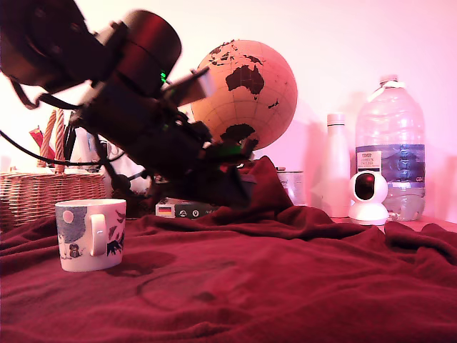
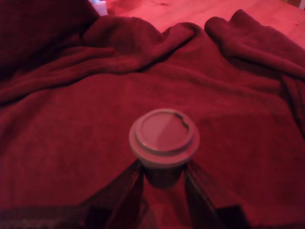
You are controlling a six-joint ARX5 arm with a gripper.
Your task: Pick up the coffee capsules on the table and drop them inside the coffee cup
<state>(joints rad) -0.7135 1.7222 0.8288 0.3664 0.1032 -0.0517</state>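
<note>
While the arm leans over the maroon cloth [image 1: 285, 286], its gripper [image 2: 163, 177] pinches the coffee capsule [image 2: 163, 138] between both fingers, foil rim outward, well apart from the white mug [image 1: 91, 234].

Pink-lit room behind the globe [image 1: 245, 93]

A plain pale wall [image 1: 335, 43] stood behind the globe; a wicker basket [image 1: 43, 194] sat to its left in the exterior view, a white bottle [image 1: 335, 166], water jug [image 1: 390, 150] and small camera [image 1: 369, 197] right.

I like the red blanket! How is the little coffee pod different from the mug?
The capsule is much smaller than the mug. It is dark with a flat lid; the mug is white with cartoon pictures and a handle. The gripper holds the capsule; the mug stands on the cloth.
</note>
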